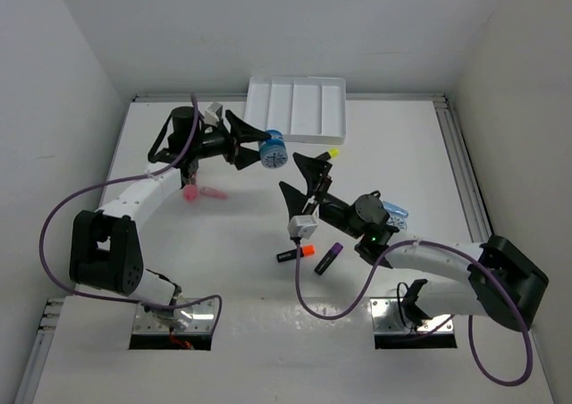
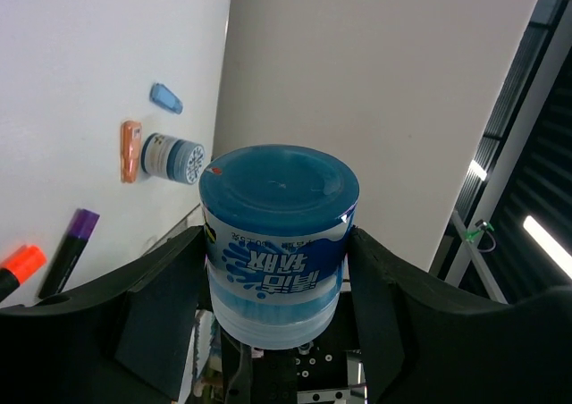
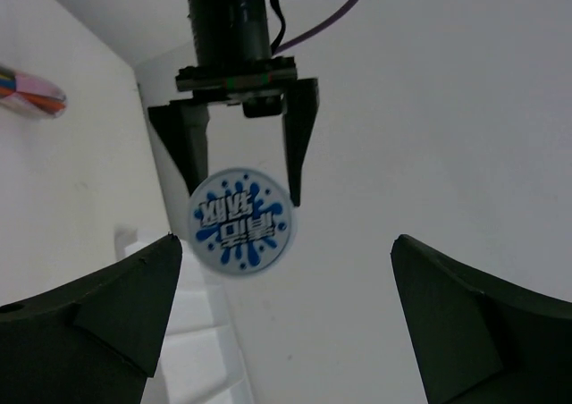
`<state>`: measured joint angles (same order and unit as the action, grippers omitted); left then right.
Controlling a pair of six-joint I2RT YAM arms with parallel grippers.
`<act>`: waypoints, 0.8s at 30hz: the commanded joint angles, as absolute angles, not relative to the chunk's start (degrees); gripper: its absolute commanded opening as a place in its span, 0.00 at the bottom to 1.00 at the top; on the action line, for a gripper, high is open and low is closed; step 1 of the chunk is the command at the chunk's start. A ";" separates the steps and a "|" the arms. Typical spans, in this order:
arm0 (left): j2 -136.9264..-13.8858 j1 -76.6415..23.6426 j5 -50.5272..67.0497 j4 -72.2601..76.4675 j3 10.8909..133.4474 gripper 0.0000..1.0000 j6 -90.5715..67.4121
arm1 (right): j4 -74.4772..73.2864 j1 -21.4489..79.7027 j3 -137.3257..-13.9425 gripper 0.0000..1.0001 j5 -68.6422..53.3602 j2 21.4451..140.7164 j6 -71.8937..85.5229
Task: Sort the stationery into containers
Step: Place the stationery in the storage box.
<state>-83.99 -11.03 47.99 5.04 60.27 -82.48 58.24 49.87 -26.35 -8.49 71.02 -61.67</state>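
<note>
My left gripper [image 1: 257, 149] is shut on a blue round piece [image 1: 273, 149] with a white printed face, held off the table just in front of the near left corner of the white four-compartment tray [image 1: 299, 107]. In the left wrist view the piece [image 2: 277, 234] sits squeezed between both fingers. My right gripper [image 1: 302, 179] is open and empty, pointing at the held piece [image 3: 239, 223]. A second blue round piece [image 2: 172, 157] and a peach eraser stick [image 2: 131, 151] lie beside each other on the table.
An orange-ended highlighter [image 1: 295, 254] and a purple-ended one [image 1: 329, 258] lie near the right arm. A yellow-ended highlighter [image 1: 332, 154] lies in front of the tray. A pink eraser stick [image 1: 204, 192] lies by the left arm. White walls enclose the table.
</note>
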 commanded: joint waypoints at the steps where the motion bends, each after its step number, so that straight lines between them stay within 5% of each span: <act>1: -80.42 -13.01 48.43 6.51 59.68 0.00 -82.44 | 67.67 50.97 -28.21 0.99 -9.32 73.55 -65.47; 24: -79.10 -15.73 48.34 5.98 59.33 0.00 -81.74 | 52.29 50.19 -32.52 0.98 -10.90 75.93 -67.67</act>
<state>-82.87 -15.14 46.76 3.05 59.11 -81.03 51.92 50.96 -30.17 -9.32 75.22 -66.63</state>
